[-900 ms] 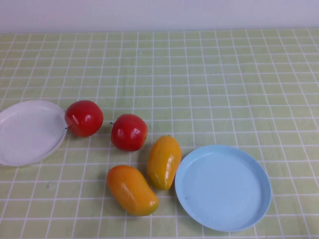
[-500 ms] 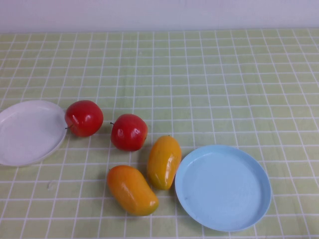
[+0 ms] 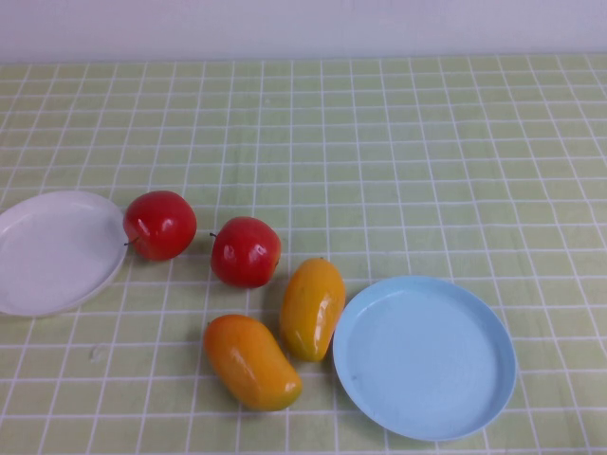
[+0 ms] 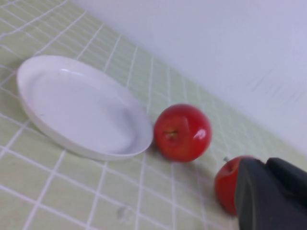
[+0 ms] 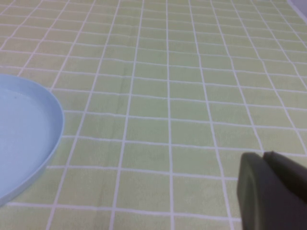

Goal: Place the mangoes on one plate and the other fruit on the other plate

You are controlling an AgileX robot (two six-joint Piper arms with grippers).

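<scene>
Left gripper point(image 4: 271, 194): only a dark corner of it shows, at the lower right of the left wrist view; whether its fingers are spread or closed, I cannot tell. It holds nothing that can be seen.
Right gripper point(image 5: 273, 189): a dark block at the lower right of the right wrist view, above bare tablecloth point(image 3: 398, 142); I cannot tell how its fingers stand either. Neither gripper shows in the high view.
White plate point(image 3: 28, 284): left edge of the high view, nothing in it.
Apples: one point(image 3: 159, 225) just beside the white plate's rim, the other point(image 3: 246, 251) a little to the right of it, toward centre; both on the cloth.
Mangoes: one point(image 3: 311, 307) standing lengthwise just left of the blue plate point(image 3: 474, 398), the other point(image 3: 250, 361) lying slantwise at lower centre, close to the first.
Blue plate: lower right of the high view, empty.
Progress: by my reading, no fruit is sorted yet.
Risk, rolling: the apples are round and glossy; a grip off centre could squirt one away across the cloth.
Risk, crowding: the second apple and both mangoes sit close together, so fingers descending on one may nudge a neighbour.
Risk, plate shift: the first apple sits at the white rim; a push from the side could slide the light plate.
Risk, mix-up: each plate is nearest its own fruit, so a wrong drop seems unlikely.
</scene>
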